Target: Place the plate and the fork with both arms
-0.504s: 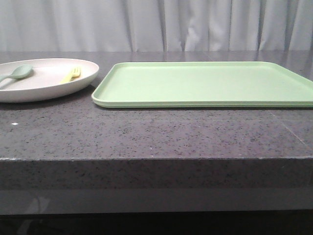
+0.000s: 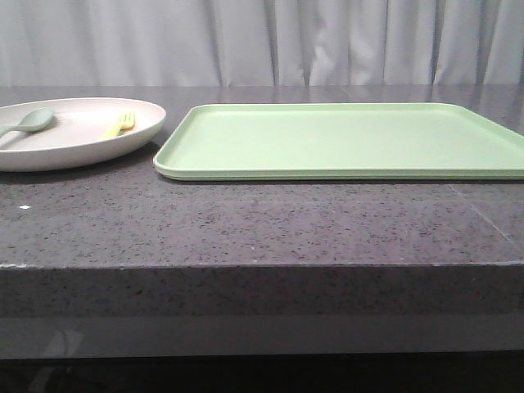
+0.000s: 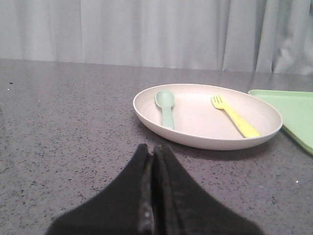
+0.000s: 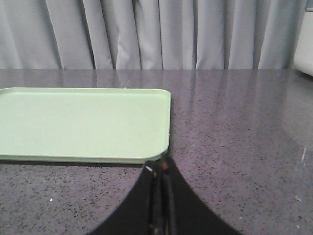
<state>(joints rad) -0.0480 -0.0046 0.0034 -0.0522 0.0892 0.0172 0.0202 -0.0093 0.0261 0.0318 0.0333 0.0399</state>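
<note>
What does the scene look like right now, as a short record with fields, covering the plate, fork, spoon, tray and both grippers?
plate: on the counter, beside the tray
fork: lying in the plate
spoon: lying in the plate, apart from the fork
tray: light green, nothing on it
left gripper: shut, empty, short of the plate
right gripper: shut, empty, near the tray's corner

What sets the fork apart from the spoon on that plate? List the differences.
Colour: the fork is pale yellow, while the spoon is grey-green.
Head: the fork ends in short tines, the spoon in a rounded bowl.
Position: in the front view the fork lies nearer the green tray, the spoon on the plate's far side from it.
Both are small, lie flat inside the plate and do not touch.
</note>
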